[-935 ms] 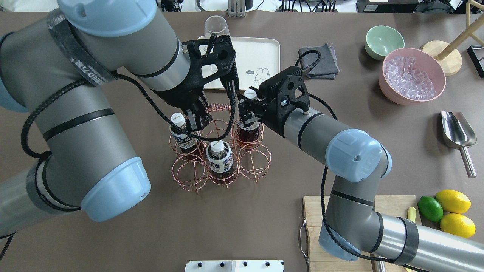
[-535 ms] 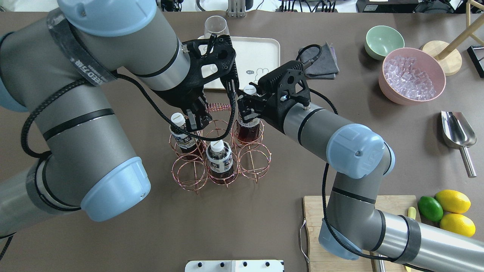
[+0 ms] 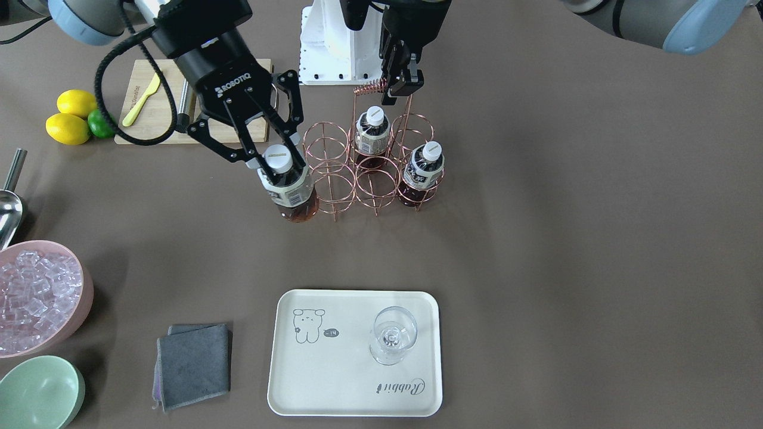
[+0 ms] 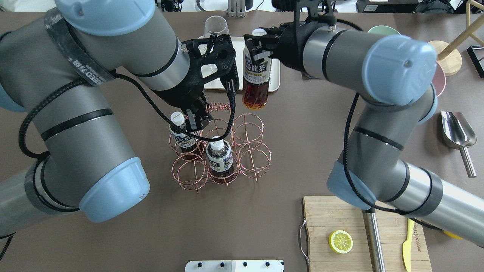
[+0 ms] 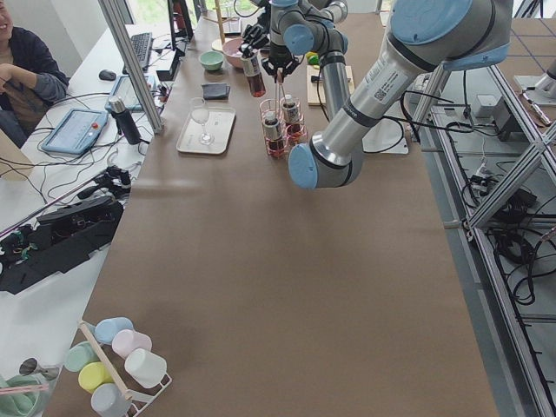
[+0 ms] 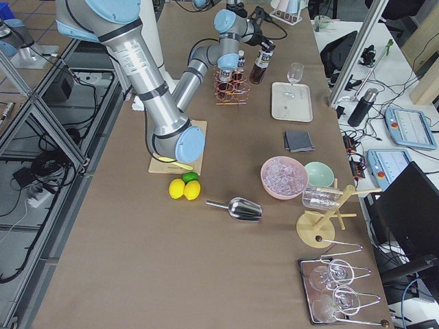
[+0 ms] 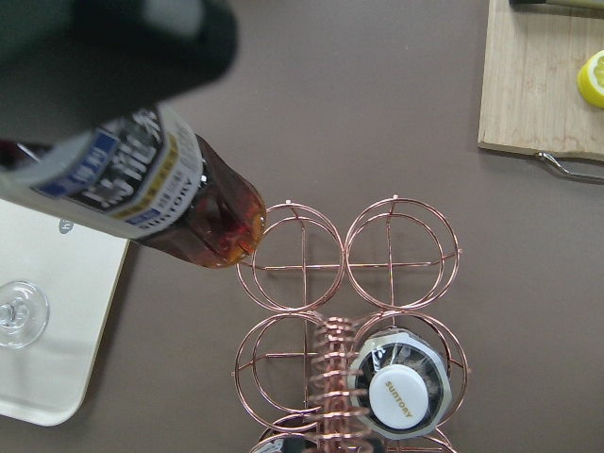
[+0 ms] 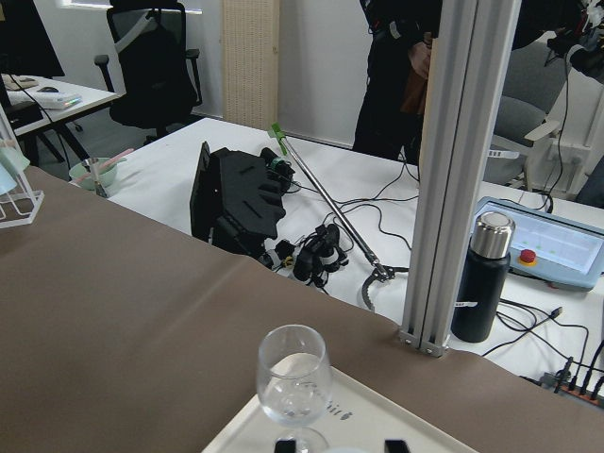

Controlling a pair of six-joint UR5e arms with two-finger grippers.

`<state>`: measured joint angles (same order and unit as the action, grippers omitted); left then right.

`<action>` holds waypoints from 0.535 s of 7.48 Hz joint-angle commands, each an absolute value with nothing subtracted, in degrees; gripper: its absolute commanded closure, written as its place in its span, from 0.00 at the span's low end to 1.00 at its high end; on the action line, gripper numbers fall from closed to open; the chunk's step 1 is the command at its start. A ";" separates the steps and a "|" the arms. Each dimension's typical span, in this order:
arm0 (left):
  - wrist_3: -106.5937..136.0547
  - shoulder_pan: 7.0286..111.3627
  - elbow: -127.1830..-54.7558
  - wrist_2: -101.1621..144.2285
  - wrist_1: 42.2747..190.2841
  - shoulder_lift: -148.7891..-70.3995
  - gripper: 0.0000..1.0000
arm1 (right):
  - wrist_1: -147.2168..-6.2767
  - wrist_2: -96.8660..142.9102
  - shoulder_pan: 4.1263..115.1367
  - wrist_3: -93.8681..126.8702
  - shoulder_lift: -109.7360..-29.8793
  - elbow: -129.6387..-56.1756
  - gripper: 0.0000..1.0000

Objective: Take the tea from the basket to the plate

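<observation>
Our right gripper (image 3: 275, 168) is clamped on the tea (image 3: 290, 193) just under its cap. The bottle hangs tilted in the air, clear of the basket (image 3: 374, 182) and just beside it. Our left gripper (image 3: 402, 83) looks closed on the basket's coiled handle. We judge the lift-out done; carrying the tea to the plate (image 3: 351, 381) and setting it down remain.

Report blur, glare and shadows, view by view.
Left wrist view: a dark out-of-focus mass fills the top-left corner, and the tea label beneath it is soft. Overhead view: even light, bright glare on the metal scoop. Front-facing view: sharp, with only faint shadows beside the basket.
</observation>
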<state>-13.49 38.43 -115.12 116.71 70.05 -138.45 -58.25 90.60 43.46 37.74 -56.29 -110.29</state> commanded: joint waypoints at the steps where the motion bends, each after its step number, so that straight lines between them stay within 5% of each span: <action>1: -13.62 41.20 -115.84 117.33 69.96 -138.60 1.00 | -56.18 91.67 48.85 34.02 -56.08 -103.14 1.00; 4: -13.88 45.42 -117.33 117.86 69.43 -137.46 1.00 | -29.67 87.39 48.52 33.31 -50.15 -75.68 1.00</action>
<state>-13.67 42.71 -116.71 117.38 69.60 -138.06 -41.52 90.58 48.82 33.40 -55.30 -91.20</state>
